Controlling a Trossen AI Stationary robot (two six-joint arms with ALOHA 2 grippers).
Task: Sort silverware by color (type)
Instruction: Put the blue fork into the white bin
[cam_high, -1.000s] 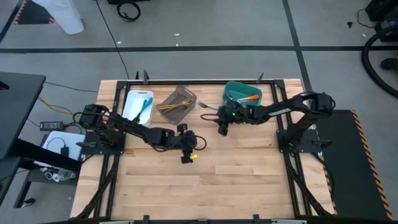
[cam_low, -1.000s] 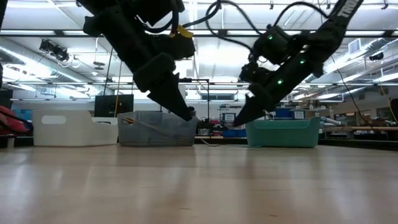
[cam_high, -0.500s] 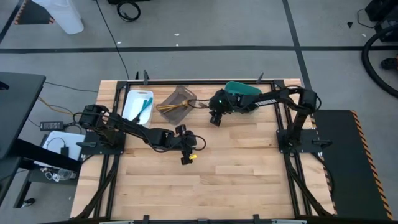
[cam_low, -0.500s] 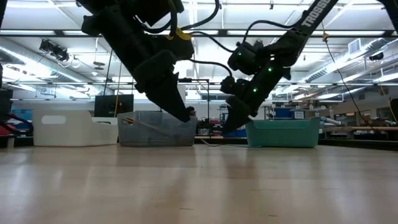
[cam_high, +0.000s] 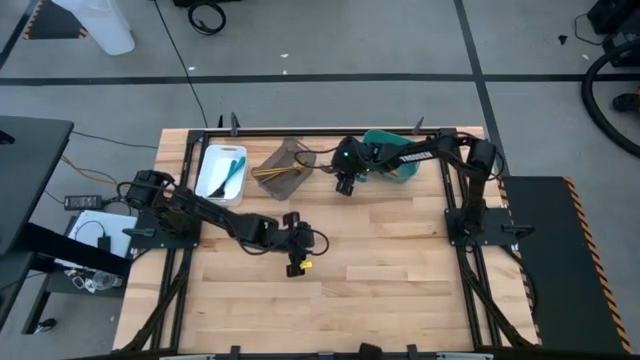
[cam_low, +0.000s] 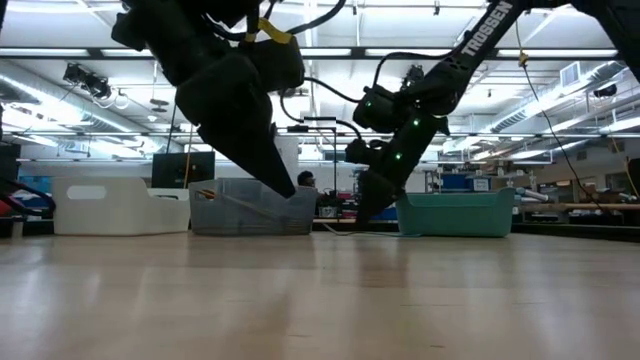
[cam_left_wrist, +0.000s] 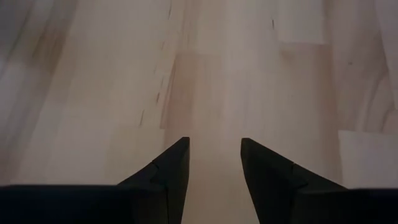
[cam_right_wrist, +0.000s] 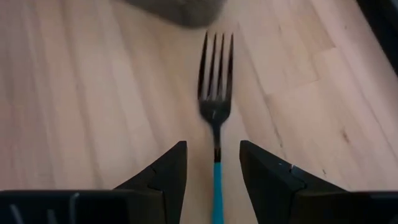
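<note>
Along the upper edge of the counter in the high view stand three bins in a row. At the left, the white bin holds blue-handled pieces lying lengthwise. Beside it toward the centre, the grey-brown bin, set at an angle, holds tan wooden utensils. At the right, the teal bin is partly covered by the right arm, so its contents cannot be made out. In the low view the same three show along the far edge: white, grey-brown and teal.

Between the grey-brown and teal bins, the right gripper hangs low over the counter with its jaws spread and holding nothing. In its wrist view a fork with a blue handle lies flat on the wood, handle running down between the two dark fingers, tines pointing toward the blurred grey-brown bin at the frame's upper edge.

Near the middle of the high view, the left gripper points at bare wood, jaws likewise spread and empty, well apart from the bins.
</note>
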